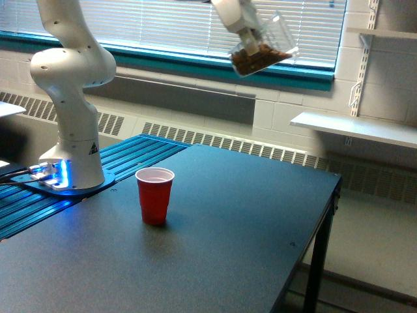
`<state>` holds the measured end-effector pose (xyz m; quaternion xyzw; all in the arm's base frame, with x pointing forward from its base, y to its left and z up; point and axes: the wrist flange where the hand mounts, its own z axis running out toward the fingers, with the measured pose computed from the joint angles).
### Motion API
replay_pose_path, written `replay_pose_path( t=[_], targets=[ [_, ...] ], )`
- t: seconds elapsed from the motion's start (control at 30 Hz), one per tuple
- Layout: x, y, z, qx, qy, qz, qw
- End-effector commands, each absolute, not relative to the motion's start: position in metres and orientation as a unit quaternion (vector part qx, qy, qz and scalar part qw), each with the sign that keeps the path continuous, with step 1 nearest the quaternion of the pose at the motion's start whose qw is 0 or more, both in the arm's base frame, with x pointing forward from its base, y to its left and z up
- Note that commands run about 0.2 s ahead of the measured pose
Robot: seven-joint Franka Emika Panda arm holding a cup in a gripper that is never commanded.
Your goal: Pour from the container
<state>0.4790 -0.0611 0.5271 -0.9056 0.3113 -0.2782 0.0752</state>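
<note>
High near the top of the exterior view, my gripper is shut on the container, a small clear boxy plastic cup tilted with its mouth toward the exterior view's right. Brown material lies along its lower side. A red plastic cup stands upright and empty-looking on the dark table, well below the container and to the exterior view's left of it. A finger shows in front of the container.
The arm's white base stands on a blue ribbed plate at the exterior view's left. A window with blinds and a white wall shelf lie behind. The table's edge drops off at the exterior view's right.
</note>
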Motion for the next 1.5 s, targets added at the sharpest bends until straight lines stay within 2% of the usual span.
replay_pose_path(
  t=[0.03,0.4,1.5],
  targets=[
    [0.456,-0.072,0.519,-0.917,0.282,-0.278,0.056],
    [0.418,-0.086,0.503,-0.923,0.278,-0.264,0.035],
    [0.315,-0.102,0.448,-0.945,0.254,-0.204,0.014]
  ],
)
